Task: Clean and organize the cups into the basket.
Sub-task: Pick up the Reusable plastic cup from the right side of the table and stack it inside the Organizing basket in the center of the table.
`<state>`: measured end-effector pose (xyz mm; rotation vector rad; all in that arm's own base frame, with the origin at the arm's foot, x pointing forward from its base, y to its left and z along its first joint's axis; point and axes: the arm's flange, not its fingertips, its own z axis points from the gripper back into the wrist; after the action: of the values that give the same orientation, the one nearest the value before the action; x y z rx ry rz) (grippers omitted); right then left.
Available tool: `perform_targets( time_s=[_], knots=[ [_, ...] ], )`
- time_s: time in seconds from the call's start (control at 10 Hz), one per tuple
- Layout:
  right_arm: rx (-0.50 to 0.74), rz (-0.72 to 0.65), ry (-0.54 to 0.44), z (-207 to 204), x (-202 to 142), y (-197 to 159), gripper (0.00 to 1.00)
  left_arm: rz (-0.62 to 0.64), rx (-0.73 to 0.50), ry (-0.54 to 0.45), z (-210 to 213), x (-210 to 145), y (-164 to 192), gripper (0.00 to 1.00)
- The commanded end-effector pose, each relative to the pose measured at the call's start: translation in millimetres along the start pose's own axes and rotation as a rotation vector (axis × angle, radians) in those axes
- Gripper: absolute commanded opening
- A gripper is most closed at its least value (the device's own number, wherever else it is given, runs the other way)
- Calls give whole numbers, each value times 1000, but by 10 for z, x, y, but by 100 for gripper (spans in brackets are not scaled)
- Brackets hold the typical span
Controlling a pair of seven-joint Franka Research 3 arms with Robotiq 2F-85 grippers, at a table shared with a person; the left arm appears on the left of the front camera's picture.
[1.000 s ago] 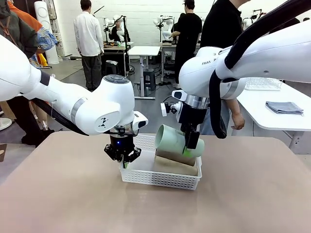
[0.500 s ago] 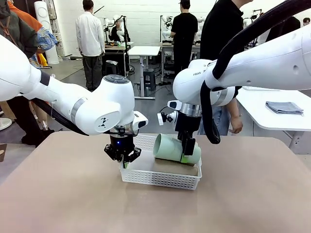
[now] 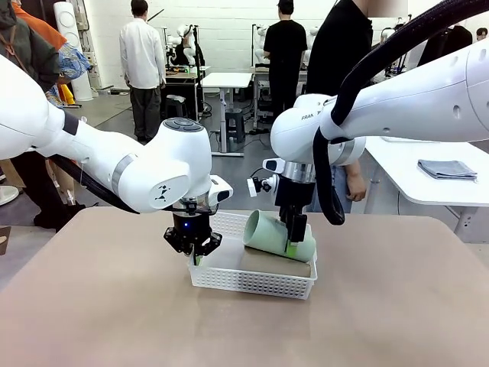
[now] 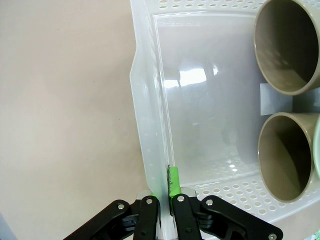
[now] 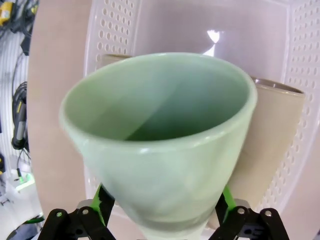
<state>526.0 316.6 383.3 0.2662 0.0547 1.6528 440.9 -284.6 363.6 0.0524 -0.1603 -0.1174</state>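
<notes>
Cups look light, stiff and smooth; hold near the base. Right gripper point(image 3: 294, 237) straddles the green cup point(image 3: 269, 233), whether gripping I cannot tell. Left gripper point(image 3: 194, 246) pinches the basket point(image 3: 252, 281) wall.

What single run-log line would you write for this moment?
left gripper: shut on basket wall | right gripper: open around mint cup | mint cup: lying on tan cups in basket

Even, bright overhead room light fills the front view, leaving soft shadows on the table point(image 3: 99, 306) under the arms and the basket point(image 3: 252, 279). White glare spots sit on the basket's glossy floor in both wrist views. The mint cup point(image 5: 160, 145) looms close to the lens, slightly soft, and straight edges bow toward the right wrist view's corners.
</notes>
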Motion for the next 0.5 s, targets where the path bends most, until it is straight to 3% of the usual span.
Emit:
perform_targets(
  time_s=[0.0,0.3,0.4],
  knots=[
    [-8,-11,25,77,1,4,100,-7,13,-11,11,-3,-16,0],
    [-59,-11,-19,212,-179,181,100,-7,13,-11,11,-3,-16,0],
    [-129,3,-68,318,-334,410,100,-7,13,-11,11,-3,-16,0]
  ],
)
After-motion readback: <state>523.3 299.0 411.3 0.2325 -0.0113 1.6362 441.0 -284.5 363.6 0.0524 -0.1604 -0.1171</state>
